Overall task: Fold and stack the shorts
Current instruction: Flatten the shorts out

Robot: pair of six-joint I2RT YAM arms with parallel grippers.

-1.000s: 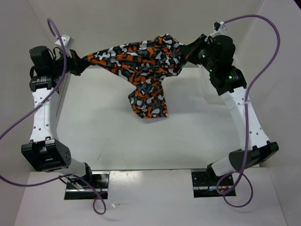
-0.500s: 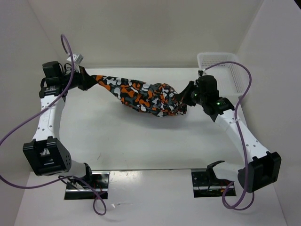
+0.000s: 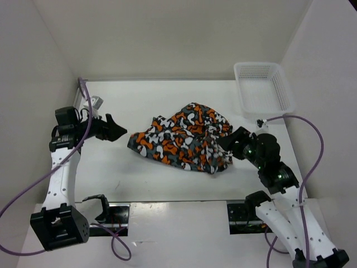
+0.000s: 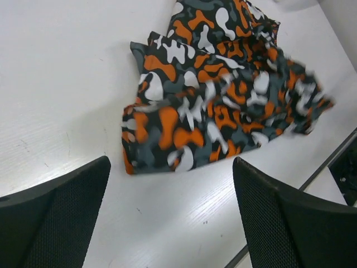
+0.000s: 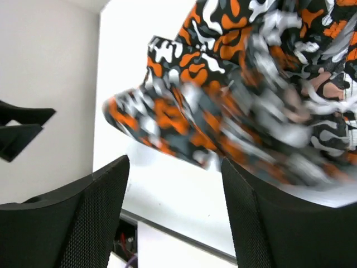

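1. Black mesh-faced fingers of the left gripper stand wide apart with nothing between them, pointing at the shorts but clear of them.
2. The right gripper is also spread and empty in its own view. From above it sits at the right edge of the cloth, possibly brushing it, though blur makes that hard to judge.
3. The shorts lie mid-table in a rumpled heap between the two grippers, near the front edge, with layers bunched over one another. A white basket stands apart at the far right corner.
4. I judge the cloth is not flat enough to fold.
5. To do this step well:
   - find two outer corners, ideally on the waistband;
   - pinch one layer only at each;
   - lift and draw the arms apart until the fabric is taut;
   - lay it down away from the front edge, smoothing as it lands.
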